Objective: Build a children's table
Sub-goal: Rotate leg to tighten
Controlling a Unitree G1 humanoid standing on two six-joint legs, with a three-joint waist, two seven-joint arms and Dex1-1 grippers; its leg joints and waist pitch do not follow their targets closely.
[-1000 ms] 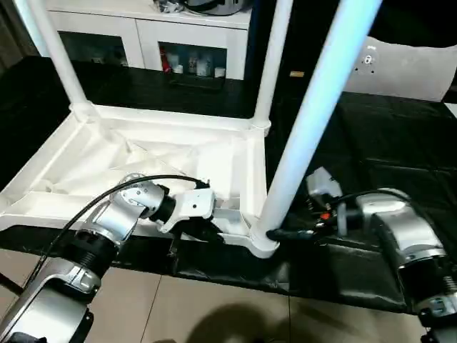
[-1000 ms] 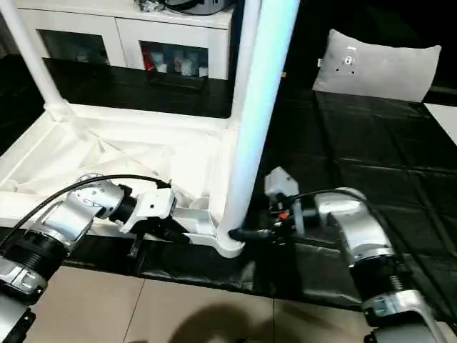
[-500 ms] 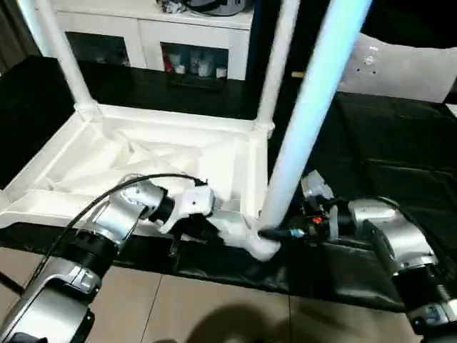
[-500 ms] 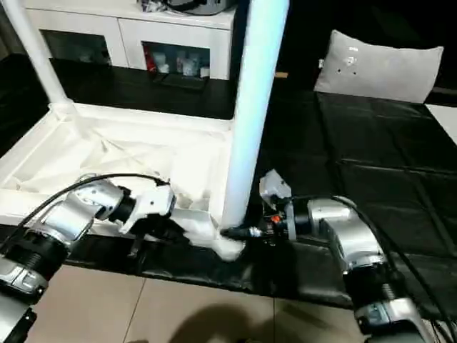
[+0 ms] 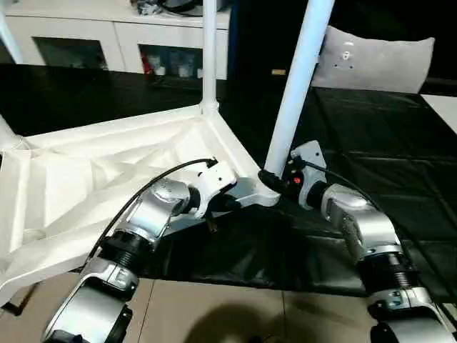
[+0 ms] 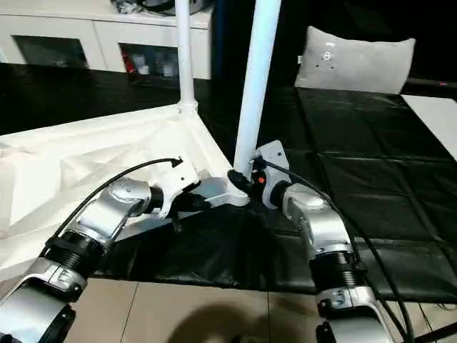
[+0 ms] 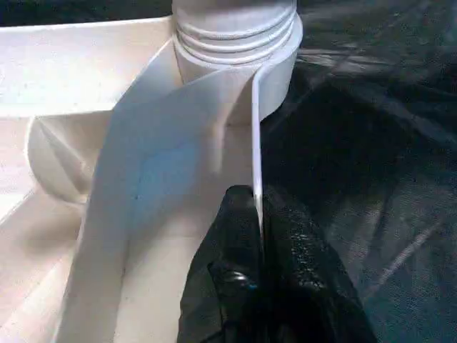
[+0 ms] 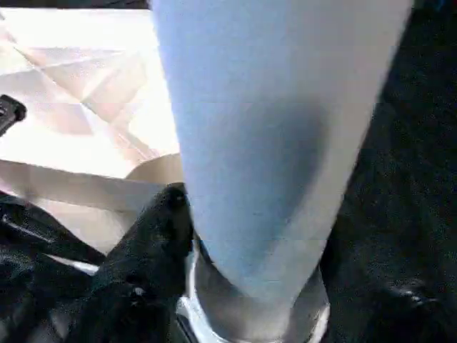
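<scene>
While the left fingers (image 7: pixel 246 282) pinch the tabletop (image 5: pixel 86 186) rim wall by the corner socket, centre frame, the right fingers (image 8: pixel 153 236) clamp the base of the leg (image 5: pixel 296 78); if either pinch slips, the leg could likely tilt unseated; both forearms reach inward, elbows low

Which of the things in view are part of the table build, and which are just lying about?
Part of the job:
tabletop, upside down
near leg, held at its base by the right tool
far leg
left tool, pinching the tabletop's rim

Lying about:
grey cushion
white cabinet
</scene>
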